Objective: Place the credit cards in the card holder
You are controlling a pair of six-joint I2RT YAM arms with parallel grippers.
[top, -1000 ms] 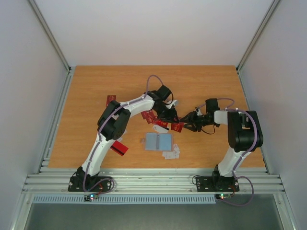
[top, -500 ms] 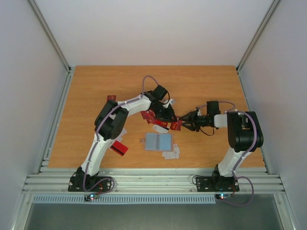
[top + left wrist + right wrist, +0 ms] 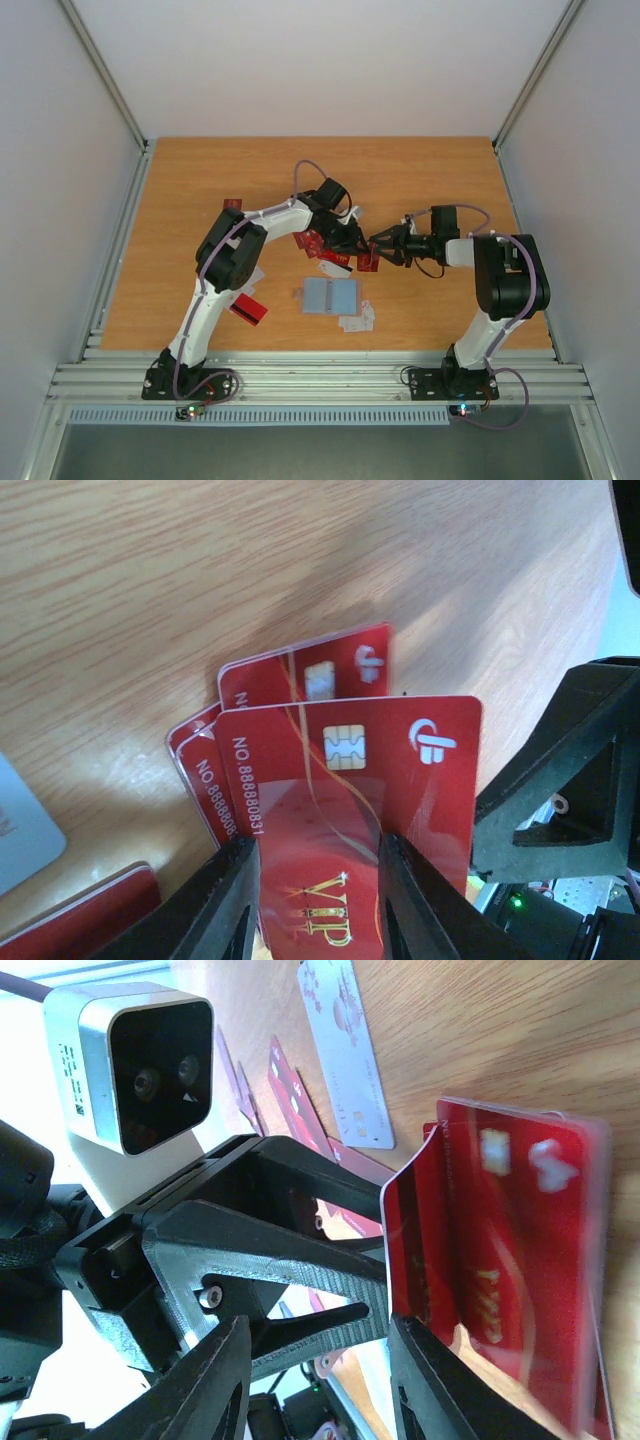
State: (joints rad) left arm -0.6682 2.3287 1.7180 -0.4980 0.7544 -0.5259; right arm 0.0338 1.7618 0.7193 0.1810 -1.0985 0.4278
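Top view: the holder (image 3: 330, 295) lies open on the surface (image 3: 450, 170), nearer the arm bases than the left jaws and right jaws, and apart from both. The two sets of jaws meet tip to tip above loose cards (image 3: 315, 243).

Left wrist: the left jaws pinch a red card (image 3: 350, 800), raised over the others.

Right wrist: the right jaws stand apart, gripping nothing, just beside that card.

If the right jaws close off-centre, or the left let go early, the card could twist free and drop. The tips could also knock together.
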